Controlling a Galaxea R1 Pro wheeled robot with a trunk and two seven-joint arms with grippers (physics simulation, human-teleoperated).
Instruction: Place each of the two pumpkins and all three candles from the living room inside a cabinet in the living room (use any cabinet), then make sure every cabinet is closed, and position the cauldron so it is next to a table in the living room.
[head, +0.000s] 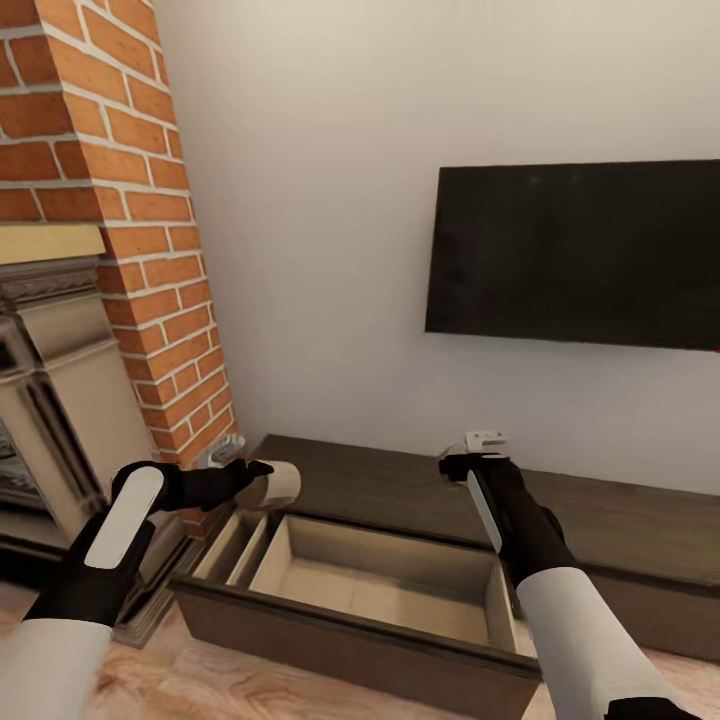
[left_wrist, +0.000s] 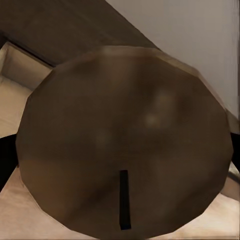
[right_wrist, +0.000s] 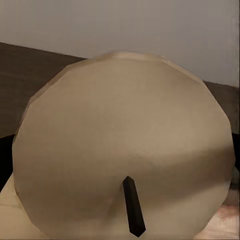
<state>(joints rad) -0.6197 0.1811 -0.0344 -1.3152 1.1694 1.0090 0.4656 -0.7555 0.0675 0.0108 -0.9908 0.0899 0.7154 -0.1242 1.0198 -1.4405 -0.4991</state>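
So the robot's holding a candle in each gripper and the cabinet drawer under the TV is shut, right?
Not quite. The head view shows the drawer pulled open, its pale inside bare. The left gripper does hold a candle, and the right wrist view shows the other candle.

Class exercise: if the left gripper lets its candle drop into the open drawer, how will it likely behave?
The candle, held sideways, is a stubby cylinder, so it would probably roll. Its faceted surface looks rigid, unlikely to deform. The open drawer walls should contain it.

Matt dark wood cabinet (head: 400, 480) w/ pale wood drawer (head: 390, 585) inside; smooth waxy candles (left_wrist: 125, 135).
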